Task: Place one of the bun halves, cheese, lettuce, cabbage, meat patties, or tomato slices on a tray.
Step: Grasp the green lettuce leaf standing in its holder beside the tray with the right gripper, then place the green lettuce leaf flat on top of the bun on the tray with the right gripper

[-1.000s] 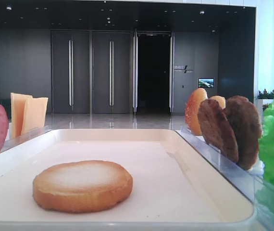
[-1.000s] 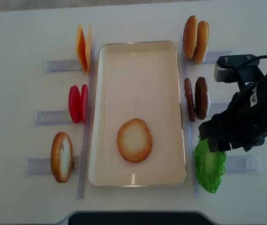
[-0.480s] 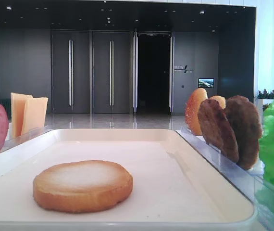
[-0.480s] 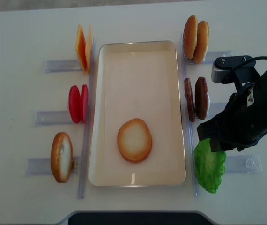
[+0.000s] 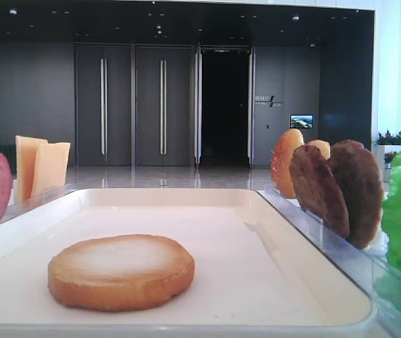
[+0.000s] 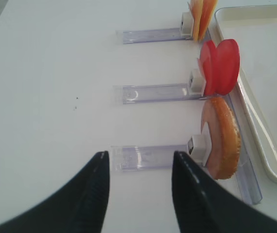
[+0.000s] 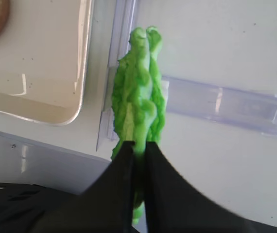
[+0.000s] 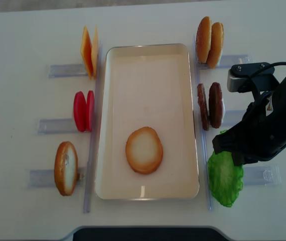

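Since a second ago the right gripper (image 7: 137,155) has closed, its jaws now pinching the lettuce (image 7: 137,104) edge-on. That leaf stands at 3 o'clock beside the tray (image 8: 148,49), on the surface (image 8: 22,30). Left gripper (image 6: 139,162) hangs open, holding nothing, near a bun half (image 6: 220,137).

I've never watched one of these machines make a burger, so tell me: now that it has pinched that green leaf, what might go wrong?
The right pincer grips the lettuce only at its thin edge, so the floppy leaf might slip out when lifted. The leaf stands in a clear holder beside the tray; it could catch on the holder or drag it along. A bun half already lies on the tray, so the leaf may land off-centre.
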Robot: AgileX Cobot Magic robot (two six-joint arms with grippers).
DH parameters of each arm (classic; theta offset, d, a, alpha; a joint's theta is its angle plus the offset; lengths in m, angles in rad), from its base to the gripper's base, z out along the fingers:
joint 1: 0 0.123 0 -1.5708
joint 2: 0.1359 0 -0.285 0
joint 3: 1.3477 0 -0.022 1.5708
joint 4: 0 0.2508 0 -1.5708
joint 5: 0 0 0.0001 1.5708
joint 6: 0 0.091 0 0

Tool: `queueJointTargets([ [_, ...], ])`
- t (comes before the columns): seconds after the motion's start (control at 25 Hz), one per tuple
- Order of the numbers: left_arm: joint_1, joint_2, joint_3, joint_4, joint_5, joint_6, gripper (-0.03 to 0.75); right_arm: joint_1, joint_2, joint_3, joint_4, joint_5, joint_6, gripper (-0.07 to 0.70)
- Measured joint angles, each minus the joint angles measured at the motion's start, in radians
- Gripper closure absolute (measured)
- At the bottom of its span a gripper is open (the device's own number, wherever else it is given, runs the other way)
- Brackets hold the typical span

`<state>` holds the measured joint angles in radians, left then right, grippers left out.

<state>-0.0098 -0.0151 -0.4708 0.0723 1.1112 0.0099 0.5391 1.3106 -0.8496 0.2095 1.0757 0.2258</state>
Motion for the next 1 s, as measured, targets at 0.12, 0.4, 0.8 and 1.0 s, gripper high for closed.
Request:
queueJointTargets([
  [0.12, 0.000, 0.000, 0.000, 0.000, 0.000, 0.000, 0.388, 0.000, -0.008, 0.000, 0.000, 0.007, -0.001, 0.593],
  [0.4, 0.000, 0.000, 0.000, 0.000, 0.000, 0.000, 0.388, 0.000, -0.113, -0.054, 0.000, 0.100, 0.007, 0.593],
  [0.8, 0.000, 0.000, 0.000, 0.000, 0.000, 0.000, 0.388, 0.000, -0.206, -0.165, 0.017, 0.147, 0.021, 0.593],
  [1.0, 0.000, 0.000, 0.000, 0.000, 0.000, 0.000, 0.388, 0.000, -0.206, -0.165, 0.089, 0.147, -0.002, 0.593],
])
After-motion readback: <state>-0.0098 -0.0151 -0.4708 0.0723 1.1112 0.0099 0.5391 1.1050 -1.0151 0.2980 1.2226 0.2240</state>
